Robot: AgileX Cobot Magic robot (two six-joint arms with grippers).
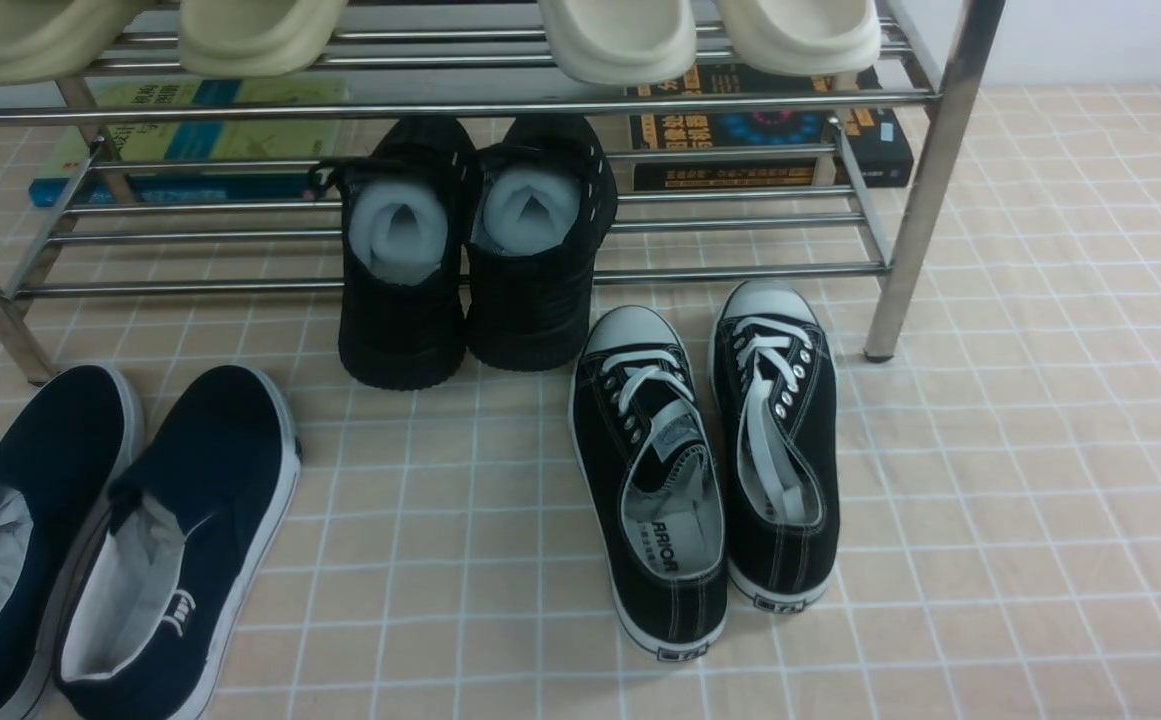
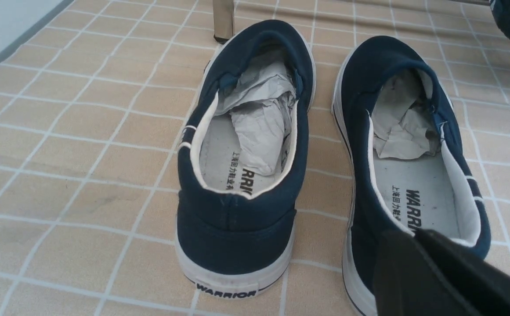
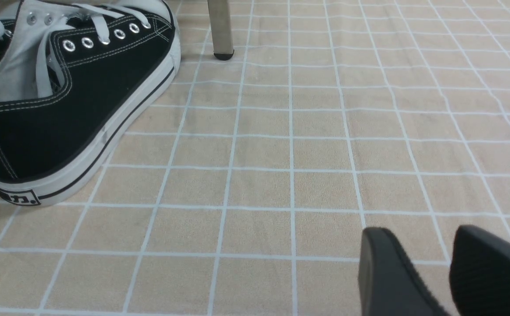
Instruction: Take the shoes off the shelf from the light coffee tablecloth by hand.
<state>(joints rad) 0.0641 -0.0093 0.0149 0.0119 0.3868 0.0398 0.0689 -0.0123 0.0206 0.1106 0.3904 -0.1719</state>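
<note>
The pair of navy slip-on shoes (image 1: 190,450) stands on the light coffee tablecloth (image 1: 990,450) at the front left, off the shelf (image 1: 440,108), toes toward it. The left wrist view shows both from behind, one shoe (image 2: 237,232) and the other (image 2: 369,66), each stuffed with crumpled paper. My left gripper (image 2: 406,235) is shut, its fingers pressed together in front of the second shoe's heel; I cannot tell whether it touches it. My right gripper (image 3: 419,235) is open and empty, low over bare cloth. Neither gripper shows in the front view.
All-black shoes stuffed with white foam (image 1: 410,320) lean on the shelf's lowest bars. Black lace-up sneakers (image 1: 785,480) lie on the cloth at front right, one near my right gripper (image 3: 61,109). Cream slippers (image 1: 620,40) fill the upper tier. Books (image 1: 770,130) lie behind. A shelf leg (image 3: 220,26) stands ahead.
</note>
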